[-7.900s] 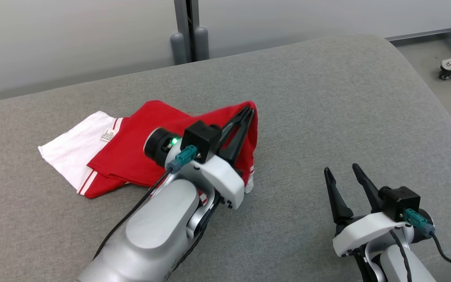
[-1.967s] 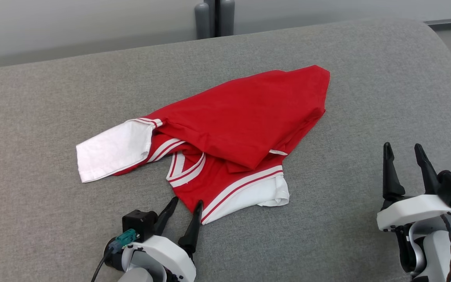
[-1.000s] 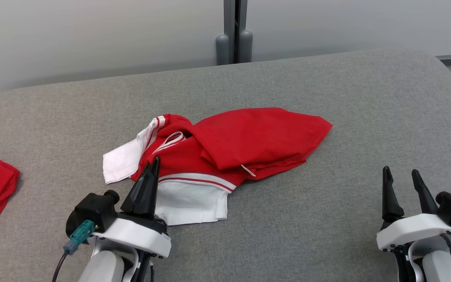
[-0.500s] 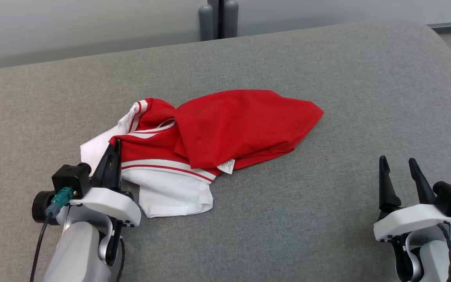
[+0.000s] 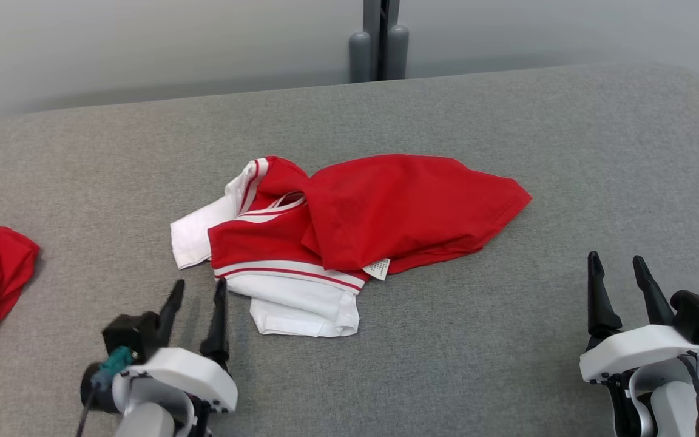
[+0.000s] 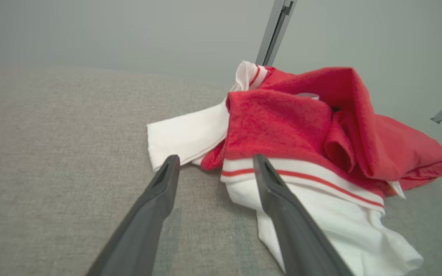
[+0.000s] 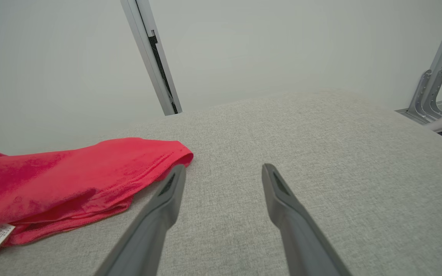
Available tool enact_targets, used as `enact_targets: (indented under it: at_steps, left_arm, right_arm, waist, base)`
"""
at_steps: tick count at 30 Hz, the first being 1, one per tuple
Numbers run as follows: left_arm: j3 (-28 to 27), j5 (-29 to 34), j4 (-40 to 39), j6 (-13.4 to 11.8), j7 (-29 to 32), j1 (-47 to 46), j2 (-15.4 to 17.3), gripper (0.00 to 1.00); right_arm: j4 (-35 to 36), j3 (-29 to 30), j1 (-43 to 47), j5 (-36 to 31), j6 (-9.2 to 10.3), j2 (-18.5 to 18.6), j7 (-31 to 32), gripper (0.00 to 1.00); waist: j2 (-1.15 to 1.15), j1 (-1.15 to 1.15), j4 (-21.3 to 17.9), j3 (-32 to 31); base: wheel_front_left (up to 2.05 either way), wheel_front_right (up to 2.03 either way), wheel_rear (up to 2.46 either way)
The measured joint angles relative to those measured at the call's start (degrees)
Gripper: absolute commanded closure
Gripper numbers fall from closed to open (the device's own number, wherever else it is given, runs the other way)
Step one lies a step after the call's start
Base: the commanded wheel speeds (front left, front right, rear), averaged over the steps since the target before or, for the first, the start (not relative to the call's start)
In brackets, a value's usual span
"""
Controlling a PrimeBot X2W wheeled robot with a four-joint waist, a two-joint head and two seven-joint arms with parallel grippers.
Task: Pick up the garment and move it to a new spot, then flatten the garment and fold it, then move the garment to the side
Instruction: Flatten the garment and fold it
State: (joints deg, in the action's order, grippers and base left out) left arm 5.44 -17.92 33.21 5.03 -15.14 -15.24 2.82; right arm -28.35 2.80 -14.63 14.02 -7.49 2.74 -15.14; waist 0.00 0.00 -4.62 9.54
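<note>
Here the crumpled red-and-white fabric garment (image 5: 355,230) lies midway across the grey upholstered surface (image 5: 459,121). The left fingers (image 5: 217,321) stand spread and empty just beside it. The right fingers (image 5: 598,297), also released, are near the right edge.

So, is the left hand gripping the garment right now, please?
No, the left hand stands open, and the garment lies on the grey surface just beyond its fingertips.

Left gripper (image 5: 201,283): half a second ago it was pinched shut on the cloth's near-left edge. Now its two dark fingers stand apart, drawn back just beside that edge, holding nothing.
Red-and-white jersey garment (image 5: 398,206): two seconds ago it was spread wide, one white sleeve thrown out leftward. Now it is bunched tighter and lies released on the grey fabric cushion (image 5: 507,121).
</note>
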Motion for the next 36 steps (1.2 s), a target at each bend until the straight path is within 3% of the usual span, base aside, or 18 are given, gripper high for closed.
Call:
enact_targets:
  at_steps: [7,15,16,17,18,19,27,36]
  left_arm:
    - [8.6,-3.92,1.3,-0.81,0.0,3.61,-0.04,0.0]
    - [11.99,-5.42,4.19,-3.16,0.0,1.68,-0.11,0.0]
    - [12.06,-5.72,4.85,-3.36,0.0,1.39,-0.09,0.09]
    - [12.21,-6.21,5.64,-3.57,0.01,1.19,-0.08,0.5]
    - [12.44,-6.36,6.3,-3.77,0.0,1.05,-0.07,0.64]
    - [13.02,-6.39,7.13,-4.1,-0.01,0.58,-0.05,0.98]
    - [13.95,-6.24,7.77,-4.69,0.01,0.47,-0.13,1.0]
    - [12.28,-4.78,5.2,-5.08,0.01,3.99,-0.15,1.0]
  right_arm:
    - [-0.18,-1.11,0.03,0.38,0.0,-0.04,0.0,0.0]
    - [0.11,-1.51,-0.37,-0.34,0.0,-0.02,0.0,0.0]
    - [0.2,-1.37,-0.36,-0.34,0.0,-0.04,0.0,0.0]
    - [0.31,-1.2,-0.36,-0.33,0.0,-0.03,0.0,0.0]
    - [0.4,-1.08,-0.36,-0.34,0.0,0.01,0.01,0.0]
    - [0.53,-0.87,-0.34,-0.4,0.0,0.0,0.01,0.0]
    - [0.7,-0.57,-0.07,-0.32,0.0,0.03,0.0,0.0]
    - [2.09,-7.38,-0.06,-0.43,0.0,0.03,0.01,0.0]
  waist:
    - [0.0,0.0,2.05,-1.13]
    - [0.0,0.0,-0.76,-0.08]
    - [0.0,0.0,-1.18,0.06]
    - [0.0,0.0,-1.57,0.19]
    - [0.0,0.0,-1.9,0.32]
    - [0.0,0.0,-2.3,0.56]
    - [0.0,0.0,0.06,-0.02]
    - [0.0,0.0,5.95,-1.65]
  base:
    - [0.0,0.0,0.0]
    - [0.0,0.0,0.0]
    - [0.0,0.0,0.0]
    - [0.0,0.0,0.0]
    - [0.0,0.0,0.0]
    - [0.0,0.0,0.0]
    - [0.0,0.0,0.0]
    - [0.0,0.0,0.0]
